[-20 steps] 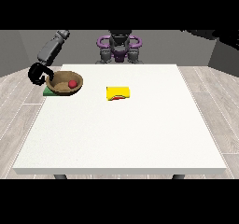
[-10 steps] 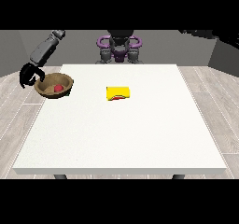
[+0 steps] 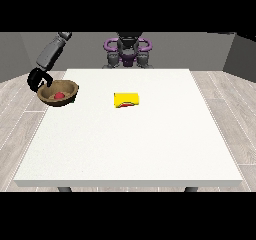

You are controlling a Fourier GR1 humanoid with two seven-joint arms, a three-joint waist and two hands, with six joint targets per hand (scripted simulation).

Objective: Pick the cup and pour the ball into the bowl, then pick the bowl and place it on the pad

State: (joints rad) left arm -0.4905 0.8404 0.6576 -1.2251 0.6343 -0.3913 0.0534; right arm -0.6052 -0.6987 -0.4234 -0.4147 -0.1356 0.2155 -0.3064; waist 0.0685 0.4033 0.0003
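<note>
A smooth, matt white surface is shown on the bench (image 3: 130, 144). The bowl (image 3: 58, 92) is finished in a wood-like brown, the ball (image 3: 59, 96) in matt red. The floor (image 3: 15, 119) is laid with pale wooden planks.

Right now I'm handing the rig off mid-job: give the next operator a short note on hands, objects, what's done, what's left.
The hand at the view's left is curled on the rim of the brown wooden bowl, at the white table's left edge. The other hand is not in view.
The small red ball lies in the bowl, so pouring is done.
The yellow cup lies mid-table.
Left: set the bowl on the pad, not visible now.
</note>
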